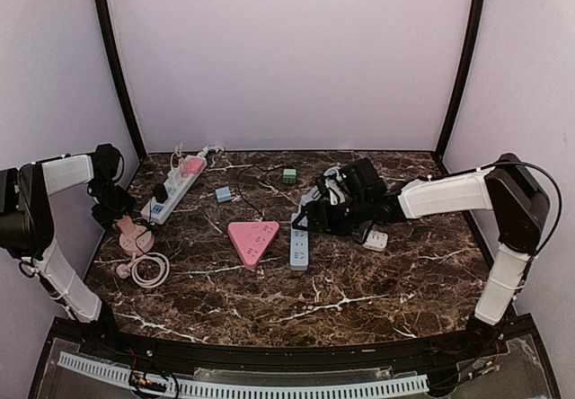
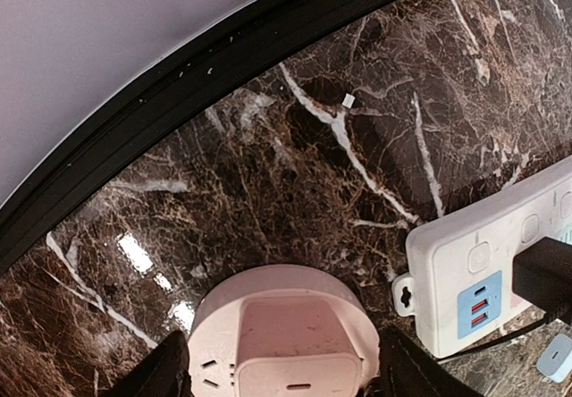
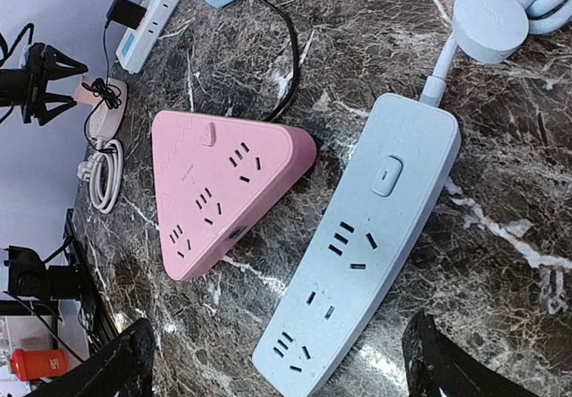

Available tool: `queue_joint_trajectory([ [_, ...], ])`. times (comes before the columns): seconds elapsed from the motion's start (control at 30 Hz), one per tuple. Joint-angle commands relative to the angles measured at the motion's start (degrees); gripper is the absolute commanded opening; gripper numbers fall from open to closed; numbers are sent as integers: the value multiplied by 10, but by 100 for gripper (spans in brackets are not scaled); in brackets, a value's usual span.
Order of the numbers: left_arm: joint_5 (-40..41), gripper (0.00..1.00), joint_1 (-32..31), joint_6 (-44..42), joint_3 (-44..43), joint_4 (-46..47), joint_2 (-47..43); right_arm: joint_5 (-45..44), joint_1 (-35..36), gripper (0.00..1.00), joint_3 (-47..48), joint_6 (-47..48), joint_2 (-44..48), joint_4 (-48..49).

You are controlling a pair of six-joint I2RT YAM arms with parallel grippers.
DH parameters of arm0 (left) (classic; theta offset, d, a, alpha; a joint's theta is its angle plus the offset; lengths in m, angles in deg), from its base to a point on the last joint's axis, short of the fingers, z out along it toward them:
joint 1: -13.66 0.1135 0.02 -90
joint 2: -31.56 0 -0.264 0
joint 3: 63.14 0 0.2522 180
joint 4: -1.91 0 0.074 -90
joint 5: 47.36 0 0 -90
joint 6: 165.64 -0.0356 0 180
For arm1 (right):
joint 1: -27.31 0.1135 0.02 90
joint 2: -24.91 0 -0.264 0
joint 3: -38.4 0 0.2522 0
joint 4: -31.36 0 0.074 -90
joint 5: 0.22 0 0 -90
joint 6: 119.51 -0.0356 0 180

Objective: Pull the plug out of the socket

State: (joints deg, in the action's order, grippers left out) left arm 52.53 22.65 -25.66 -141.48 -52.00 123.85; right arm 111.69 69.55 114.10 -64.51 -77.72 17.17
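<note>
A round pink socket [image 2: 214, 325] lies at the table's left edge. A square pink plug [image 2: 295, 325] is seated in its top. My left gripper [image 2: 286, 370] hangs right over them, open. Its dark fingers [image 2: 161, 375] stand either side of the round base, close to its rim, and I cannot tell if they touch it. From above, the left gripper [image 1: 110, 206] sits over the pink socket [image 1: 128, 231]. My right gripper [image 3: 281, 361] is open above a light-blue power strip [image 3: 366, 254], holding nothing.
A white power strip [image 2: 500, 272] with a black plug [image 2: 545, 276] lies just right of the pink socket. A pink triangular strip [image 1: 253, 240], a coiled white cable [image 1: 148, 269], a green cube [image 1: 289, 175] and a small blue adapter [image 1: 223, 194] are spread over the marble. The side wall is close on the left.
</note>
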Motion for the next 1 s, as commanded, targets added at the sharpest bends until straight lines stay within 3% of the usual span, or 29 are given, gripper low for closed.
queue_joint_trajectory([
  [0.0,-8,70,0,12,-1,-19,6,6,4,93,14,-5,-8,23],
  [0.2,-32,57,0,5,28,-12,0,10,5,93,13,-10,-12,33],
  [0.53,-52,45,-39,2,67,-11,-40,12,17,93,24,-9,-22,31],
  [0.97,-97,28,-238,57,115,12,-125,18,34,93,51,3,-34,22],
])
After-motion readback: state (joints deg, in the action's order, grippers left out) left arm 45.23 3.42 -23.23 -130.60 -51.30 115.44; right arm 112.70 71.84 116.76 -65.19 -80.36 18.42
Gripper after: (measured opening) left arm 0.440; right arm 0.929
